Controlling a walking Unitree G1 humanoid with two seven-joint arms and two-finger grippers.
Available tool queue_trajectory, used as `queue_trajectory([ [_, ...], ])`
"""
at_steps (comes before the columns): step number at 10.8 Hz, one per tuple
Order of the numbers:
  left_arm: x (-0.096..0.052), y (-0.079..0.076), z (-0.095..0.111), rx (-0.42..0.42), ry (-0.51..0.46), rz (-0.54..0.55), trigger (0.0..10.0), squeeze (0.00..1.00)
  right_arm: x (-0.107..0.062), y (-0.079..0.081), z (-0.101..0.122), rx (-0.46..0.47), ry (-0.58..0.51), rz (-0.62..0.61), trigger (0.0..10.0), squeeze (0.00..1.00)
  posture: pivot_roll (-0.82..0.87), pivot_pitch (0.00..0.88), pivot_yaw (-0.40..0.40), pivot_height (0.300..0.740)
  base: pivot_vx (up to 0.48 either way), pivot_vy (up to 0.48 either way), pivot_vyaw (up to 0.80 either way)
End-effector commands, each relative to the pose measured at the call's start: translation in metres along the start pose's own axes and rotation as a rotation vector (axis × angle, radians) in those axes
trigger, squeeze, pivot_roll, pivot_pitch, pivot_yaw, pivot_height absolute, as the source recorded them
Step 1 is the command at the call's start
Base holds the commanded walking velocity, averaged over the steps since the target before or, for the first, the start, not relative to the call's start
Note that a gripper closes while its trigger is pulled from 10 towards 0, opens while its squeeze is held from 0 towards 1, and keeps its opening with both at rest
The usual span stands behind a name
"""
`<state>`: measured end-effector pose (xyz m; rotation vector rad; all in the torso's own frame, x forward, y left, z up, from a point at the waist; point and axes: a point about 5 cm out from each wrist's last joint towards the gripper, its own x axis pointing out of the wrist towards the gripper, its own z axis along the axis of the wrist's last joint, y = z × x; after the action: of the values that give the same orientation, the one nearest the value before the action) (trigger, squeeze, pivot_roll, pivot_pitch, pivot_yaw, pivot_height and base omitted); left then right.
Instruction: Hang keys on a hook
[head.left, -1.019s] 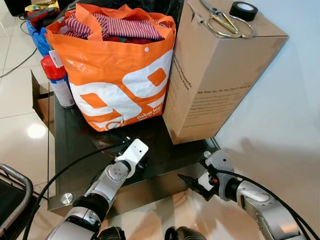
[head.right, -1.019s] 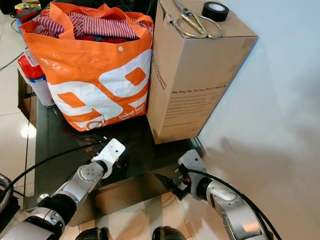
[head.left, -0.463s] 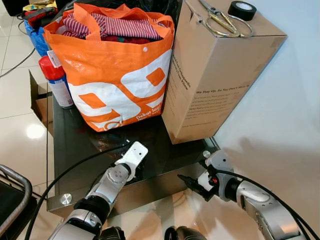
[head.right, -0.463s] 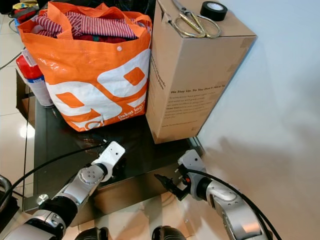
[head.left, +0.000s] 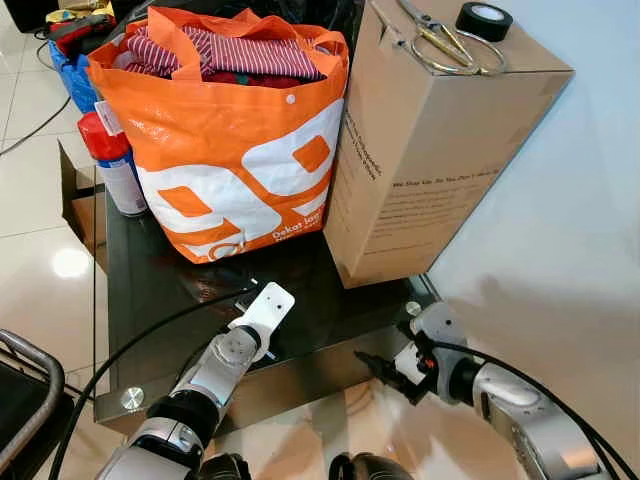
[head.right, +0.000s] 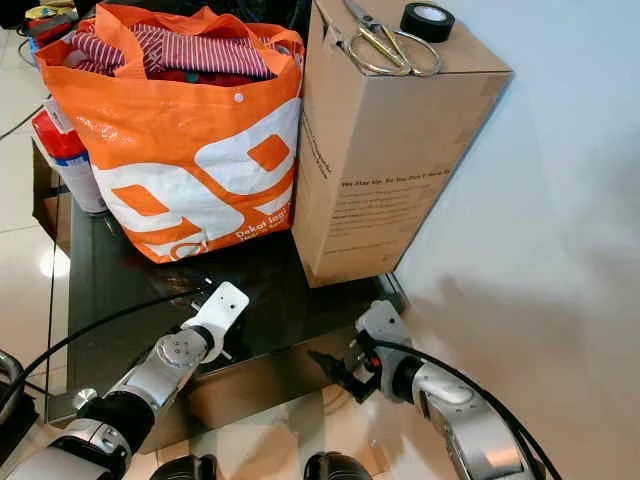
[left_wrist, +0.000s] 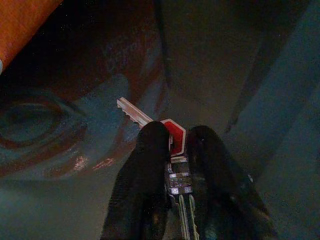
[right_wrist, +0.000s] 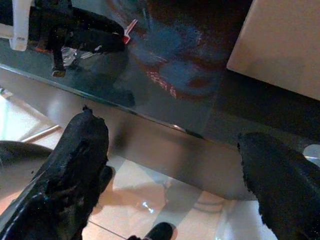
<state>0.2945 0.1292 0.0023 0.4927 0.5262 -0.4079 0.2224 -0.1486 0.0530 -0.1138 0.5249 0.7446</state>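
Note:
A bunch of keys (left_wrist: 172, 137) with a red-headed key lies on the dark glass table (head.left: 150, 290), one silver blade pointing out past the fingertips. My left gripper (left_wrist: 172, 142) is shut on the keys, low over the glass near the table's front; its white wrist bracket (head.left: 267, 304) covers it from above. From the right wrist view the red key head (right_wrist: 131, 25) pokes out ahead of the left gripper (right_wrist: 112, 42). My right gripper (head.left: 385, 368) hangs open just off the table's front right corner, nothing between its fingers (right_wrist: 82, 150).
An orange shopping bag (head.left: 235, 150) full of clothes and a tall cardboard box (head.left: 430, 150) bearing scissors (head.left: 445, 40) and a tape roll (head.left: 487, 20) fill the table's back. A red-capped spray can (head.left: 115, 165) stands left. White wall on the right; tiled floor around.
My left gripper has edged slightly back toward the table's front with the keys still pinched. The right gripper has stayed open at the corner.

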Motion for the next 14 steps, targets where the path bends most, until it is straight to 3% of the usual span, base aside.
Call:
queue_trajectory([
  [1, 0.0, -0.005, -0.005, -0.002, 0.031, -0.014, 0.0, 0.0, -0.004, 0.0, 0.002, -0.005, -0.003, 0.005, 10.0, 0.0, -0.15, 0.119, -0.116, 0.74, 0.0, 0.0, 0.0],
  [4, 0.0, -0.005, -0.004, -0.003, 0.029, -0.012, 0.0, 0.0, -0.003, 0.0, 0.004, -0.008, -0.01, 0.027, 10.0, 0.0, -0.15, 0.112, -0.117, 0.74, 0.0, 0.0, 0.0],
  [8, -0.002, 0.0, 0.003, 0.005, -0.017, -0.009, 0.0, 0.0, 0.003, -0.01, 0.01, -0.027, -0.047, -0.008, 10.0, 0.0, -0.13, 0.004, -0.097, 0.74, 0.0, 0.0, 0.0],
  [10, -0.004, 0.007, 0.005, -0.004, -0.048, 0.011, 0.0, 0.0, 0.004, -0.012, 0.012, -0.013, -0.066, -0.028, 10.0, 0.0, -0.12, 0.0, -0.095, 0.74, 0.0, 0.0, 0.0],
  [11, -0.012, 0.031, 0.009, -0.052, -0.113, 0.081, 0.0, 0.0, 0.005, -0.016, 0.009, 0.01, -0.087, -0.069, 10.0, 0.0, -0.09, 0.0, -0.096, 0.74, 0.0, 0.0, 0.0],
  [12, -0.014, 0.033, 0.01, -0.057, -0.124, 0.085, 0.0, 0.0, 0.005, -0.017, 0.008, 0.013, -0.092, -0.075, 10.0, 0.0, -0.09, 0.0, -0.096, 0.74, 0.0, 0.0, 0.0],
  [14, -0.031, 0.052, 0.028, -0.124, -0.311, 0.055, 0.0, 0.0, 0.003, -0.02, 0.012, 0.016, -0.146, -0.152, 10.0, 0.0, -0.08, 0.0, -0.086, 0.74, 0.0, 0.0, 0.0],
])
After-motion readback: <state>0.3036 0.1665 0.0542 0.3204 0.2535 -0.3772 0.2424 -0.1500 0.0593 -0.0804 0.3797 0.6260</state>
